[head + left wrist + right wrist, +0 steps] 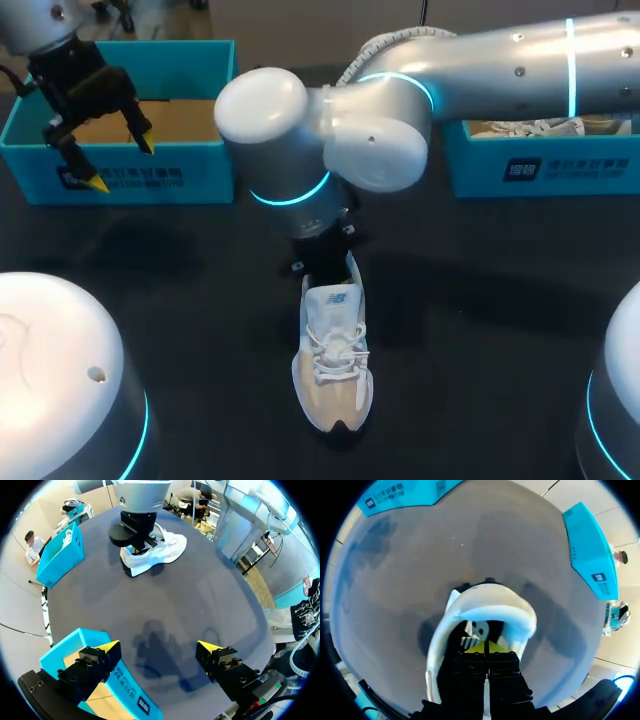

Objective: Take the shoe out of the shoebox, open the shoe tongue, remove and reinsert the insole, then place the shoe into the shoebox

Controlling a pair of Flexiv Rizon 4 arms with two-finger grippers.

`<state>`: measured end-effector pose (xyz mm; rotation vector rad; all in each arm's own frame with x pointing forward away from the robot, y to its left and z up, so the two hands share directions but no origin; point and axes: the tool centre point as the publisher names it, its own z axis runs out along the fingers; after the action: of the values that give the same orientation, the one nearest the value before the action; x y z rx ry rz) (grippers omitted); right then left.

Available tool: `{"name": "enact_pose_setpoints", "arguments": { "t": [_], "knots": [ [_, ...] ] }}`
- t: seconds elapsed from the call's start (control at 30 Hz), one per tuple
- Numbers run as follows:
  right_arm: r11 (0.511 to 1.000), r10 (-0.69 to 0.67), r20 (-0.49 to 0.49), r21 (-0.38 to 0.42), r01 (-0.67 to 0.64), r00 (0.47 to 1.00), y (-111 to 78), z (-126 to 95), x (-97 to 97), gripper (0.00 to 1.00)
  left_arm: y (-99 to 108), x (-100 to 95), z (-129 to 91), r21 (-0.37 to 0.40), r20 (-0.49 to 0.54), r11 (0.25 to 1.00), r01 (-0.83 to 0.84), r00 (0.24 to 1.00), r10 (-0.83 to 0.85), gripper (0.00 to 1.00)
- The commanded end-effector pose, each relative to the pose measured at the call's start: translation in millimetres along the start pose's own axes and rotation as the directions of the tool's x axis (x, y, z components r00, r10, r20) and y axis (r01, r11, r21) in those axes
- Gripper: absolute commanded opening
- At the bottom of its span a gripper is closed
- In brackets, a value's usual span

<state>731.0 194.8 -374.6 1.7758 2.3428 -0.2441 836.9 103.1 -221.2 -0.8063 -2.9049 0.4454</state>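
Observation:
A white and beige shoe [333,365] lies in the middle of the black table, toe toward the near edge. My right arm reaches in over its heel and hides its own gripper in the head view. In the right wrist view the right gripper [485,647] is shut, its yellow tips down inside the shoe's opening [490,612] on the dark insole; whether it pinches anything I cannot tell. My left gripper [122,165] hangs open and empty over the front wall of the left blue shoebox [190,175]. From the left wrist, the shoe [155,550] lies far ahead of the left gripper [159,646].
A second blue box [540,165] with a white shoe inside stands at the back right. The two white arm bases [50,370] [615,400] fill the near corners. Bare table lies left and right of the shoe.

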Motion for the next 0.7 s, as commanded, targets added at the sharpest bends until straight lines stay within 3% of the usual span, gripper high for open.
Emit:
{"name": "enact_pose_setpoints", "arguments": {
  "t": [0.03, 0.3, 0.57, 0.7],
  "knots": [
    [0.998, -0.007, 0.02, 0.065, 0.006, 1.0, 11.0, 18, 2.2, 0.0, 0, 0.4, 0, -0.001, -0.001, 1.0, 0.0, 1.0, 0.0, 1.0],
    [0.994, -0.026, -0.034, 0.109, 0.03, 0.999, 5.7, 36, 14.1, 0.0, 0, 0.4, 0, -0.001, -0.001, 1.0, 0.0, 1.0, 0.0, 1.0],
    [0.995, -0.026, -0.016, 0.099, 0.028, 1.0, -6.8, 0, 12.8, 0.0, 0, 0.4, 0, -0.001, -0.001, 1.0, 0.0, 1.0, 0.0, 1.0],
    [0.994, -0.03, -0.059, 0.1, 0.036, 0.998, -10.9, -6, 16.9, 0.0, 0, 0.4, 0, -0.001, -0.001, 1.0, 0.0, 1.0, 0.0, 1.0]
  ]
}}
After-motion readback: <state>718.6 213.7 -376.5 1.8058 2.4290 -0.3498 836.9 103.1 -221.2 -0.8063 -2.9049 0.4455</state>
